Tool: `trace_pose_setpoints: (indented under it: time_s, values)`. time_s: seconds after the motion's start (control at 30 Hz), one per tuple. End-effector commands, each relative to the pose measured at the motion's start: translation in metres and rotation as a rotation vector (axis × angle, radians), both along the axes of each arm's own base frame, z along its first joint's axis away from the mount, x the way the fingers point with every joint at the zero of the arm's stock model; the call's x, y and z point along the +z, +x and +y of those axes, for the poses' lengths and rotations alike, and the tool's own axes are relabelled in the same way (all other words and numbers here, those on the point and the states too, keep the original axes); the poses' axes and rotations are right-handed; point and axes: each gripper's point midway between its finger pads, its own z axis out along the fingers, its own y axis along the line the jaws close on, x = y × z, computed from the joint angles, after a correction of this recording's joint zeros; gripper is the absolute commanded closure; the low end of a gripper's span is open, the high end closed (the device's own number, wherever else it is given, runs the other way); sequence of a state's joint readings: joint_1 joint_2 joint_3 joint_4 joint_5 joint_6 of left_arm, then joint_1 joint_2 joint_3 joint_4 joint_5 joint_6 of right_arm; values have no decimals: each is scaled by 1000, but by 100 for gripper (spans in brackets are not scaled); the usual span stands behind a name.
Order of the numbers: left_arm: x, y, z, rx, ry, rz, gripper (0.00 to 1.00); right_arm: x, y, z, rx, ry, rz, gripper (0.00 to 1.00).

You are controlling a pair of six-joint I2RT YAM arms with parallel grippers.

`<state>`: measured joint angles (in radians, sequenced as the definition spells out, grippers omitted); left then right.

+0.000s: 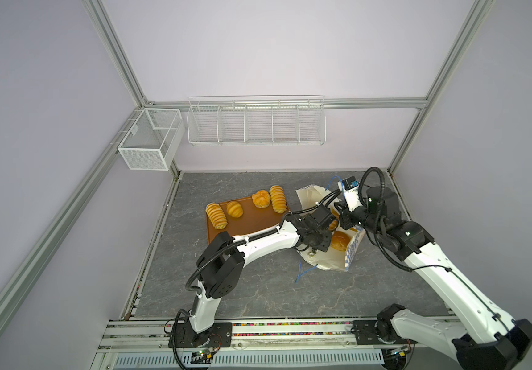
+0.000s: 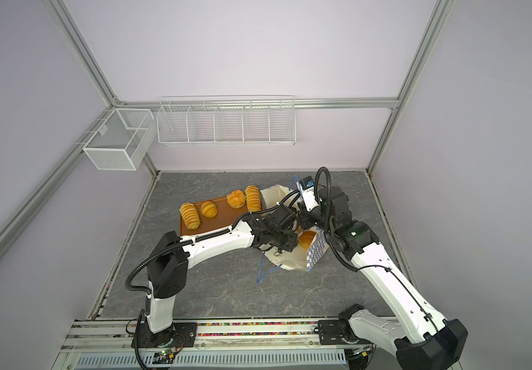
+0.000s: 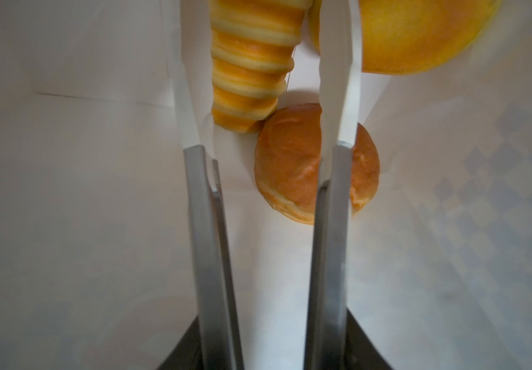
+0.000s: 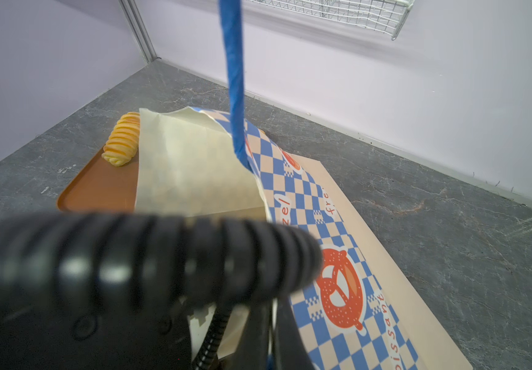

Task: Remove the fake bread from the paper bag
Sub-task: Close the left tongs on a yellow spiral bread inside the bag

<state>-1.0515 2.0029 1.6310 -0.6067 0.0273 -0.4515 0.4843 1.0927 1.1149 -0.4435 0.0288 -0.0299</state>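
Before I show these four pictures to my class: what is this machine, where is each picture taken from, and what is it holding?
It is two robot arms with pincer grippers at a grey table. Two pictures look down from overhead, nearly alike; the other two come from a camera on each wrist. A brown tray carries four toy pastries. Beside it a paper bag lies on its side. The left gripper is inside it, jaws apart around a ridged loaf, with two buns nearby. The right gripper, shut, seems to hold the bag's rim up; its fingers are hidden.
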Motion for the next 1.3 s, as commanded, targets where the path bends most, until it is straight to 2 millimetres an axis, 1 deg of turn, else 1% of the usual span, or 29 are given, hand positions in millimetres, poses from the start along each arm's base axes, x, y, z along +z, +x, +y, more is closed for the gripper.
trace_pose_setpoints:
  time_s: [0.0,0.2,0.33,0.43,0.53,0.73,0.87,1.07,1.17,1.27]
  values:
    - [-17,3,5,12,39,44,54,23,1,6,30,40,-61,93]
    - [-32,0,6,20,20,71,55,19,5,5,6,38,-54,93]
    - [-31,0,8,35,-28,38,55,16,8,0,-24,27,-46,93]
    - [-34,2,12,44,-16,32,55,16,9,0,-31,30,-50,93]
    - [-38,3,13,47,10,40,54,18,7,6,1,45,-53,93]
    - [-34,10,12,63,34,42,54,19,3,17,71,65,-46,93]
    - [-31,14,12,82,44,78,55,18,-2,25,118,76,-42,93]
    - [-33,18,14,89,96,128,54,18,-9,35,182,86,-44,93]
    - [-36,19,14,91,117,146,55,19,-10,37,195,89,-45,93]
    - [-34,21,13,93,117,147,57,17,-9,36,188,79,-44,93]
